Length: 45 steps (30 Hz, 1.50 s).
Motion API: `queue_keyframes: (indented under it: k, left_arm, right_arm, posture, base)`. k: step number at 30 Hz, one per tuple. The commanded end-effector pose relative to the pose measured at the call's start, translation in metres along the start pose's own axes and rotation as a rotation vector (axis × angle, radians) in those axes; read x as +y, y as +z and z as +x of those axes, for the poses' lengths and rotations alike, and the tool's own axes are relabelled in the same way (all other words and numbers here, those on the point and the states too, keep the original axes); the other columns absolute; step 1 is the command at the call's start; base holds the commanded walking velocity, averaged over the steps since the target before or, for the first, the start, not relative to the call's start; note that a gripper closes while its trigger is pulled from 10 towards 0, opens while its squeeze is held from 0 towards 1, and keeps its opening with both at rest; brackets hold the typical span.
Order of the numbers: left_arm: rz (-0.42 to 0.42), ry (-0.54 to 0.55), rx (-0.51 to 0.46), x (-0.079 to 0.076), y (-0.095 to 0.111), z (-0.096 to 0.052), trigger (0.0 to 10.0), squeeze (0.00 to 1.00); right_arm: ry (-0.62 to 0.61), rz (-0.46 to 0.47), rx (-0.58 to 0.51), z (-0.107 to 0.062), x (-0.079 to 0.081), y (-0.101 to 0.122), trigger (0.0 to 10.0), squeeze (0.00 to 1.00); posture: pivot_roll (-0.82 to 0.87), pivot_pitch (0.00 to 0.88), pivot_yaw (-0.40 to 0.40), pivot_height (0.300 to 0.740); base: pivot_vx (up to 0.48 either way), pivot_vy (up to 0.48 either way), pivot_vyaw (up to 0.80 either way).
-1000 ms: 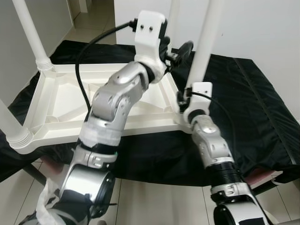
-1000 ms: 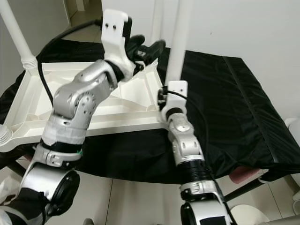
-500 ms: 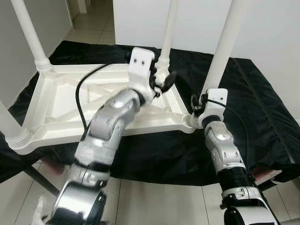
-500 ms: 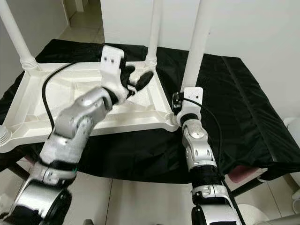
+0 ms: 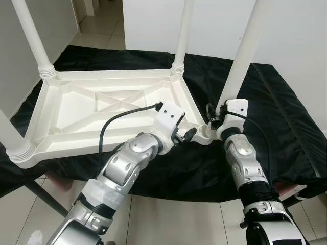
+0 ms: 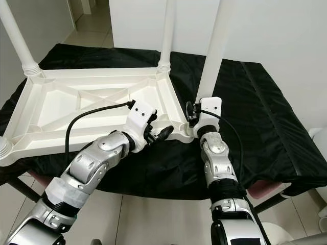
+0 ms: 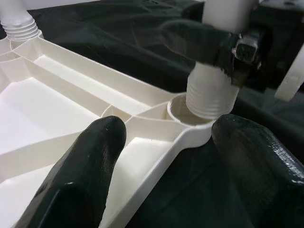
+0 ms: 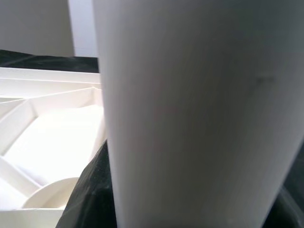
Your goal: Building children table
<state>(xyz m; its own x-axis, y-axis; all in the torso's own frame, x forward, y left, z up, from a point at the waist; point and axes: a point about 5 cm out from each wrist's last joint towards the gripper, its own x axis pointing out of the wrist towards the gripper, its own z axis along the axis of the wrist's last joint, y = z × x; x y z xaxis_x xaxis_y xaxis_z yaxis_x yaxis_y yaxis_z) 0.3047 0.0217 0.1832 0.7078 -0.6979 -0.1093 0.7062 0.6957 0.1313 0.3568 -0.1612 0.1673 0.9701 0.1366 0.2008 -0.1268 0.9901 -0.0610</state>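
In the left eye view we see the white plastic tabletop point(image 5: 76, 109) lying upside down on a black cloth point(image 5: 286, 117), its underside ribbed with moulded diagonal struts. Smooth round white legs stand in three corners; the fourth leg point(image 5: 244, 51) is held at the near right corner socket. The left gripper point(image 5: 184, 138) hangs at the tabletop's near edge, just beside that socket, and the right gripper point(image 5: 213, 118) sits at the leg's base.

In the left wrist view, the two glossy black fingers point(image 7: 85, 171) are well apart, nothing between them; beyond, the leg's ribbed threaded end point(image 7: 211, 95) is over the edge of the round socket.

In the right wrist view the leg looms close and blurred, and the jaws seem clamped around it.
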Motion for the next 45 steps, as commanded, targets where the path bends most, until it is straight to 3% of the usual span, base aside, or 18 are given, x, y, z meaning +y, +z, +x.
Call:
queue_keyframes:
  k: [1,6,24,45]
  left_arm:
    - [0.057,-0.259,0.048,-0.017,-0.015,-0.003,10.0,0.00]
    - [0.088,-0.283,0.101,-0.021,-0.030,-0.009,10.0,0.00]
    - [0.104,-0.309,0.085,-0.022,-0.028,-0.015,10.0,0.00]
    - [0.101,-0.304,0.061,-0.020,-0.020,-0.017,10.0,0.00]
  right_arm:
    - [0.022,0.014,0.011,0.000,0.002,-0.005,10.0,0.00]
    - [0.069,0.013,0.009,-0.002,0.005,-0.010,10.0,0.00]
    - [0.055,0.036,0.072,-0.005,-0.006,-0.032,10.0,0.00]
    - [0.262,-0.004,0.088,-0.008,0.006,-0.042,10.0,0.00]
  posture:
    - [0.02,0.046,-0.028,0.740]
    - [0.02,0.057,-0.024,0.740]
    - [0.03,0.075,-0.020,0.740]
    - [0.03,0.084,-0.014,0.740]
  base:
    - [0.000,0.000,0.00]
    - [0.000,0.000,0.00]
    - [0.000,0.000,0.00]
    - [0.000,0.000,0.00]
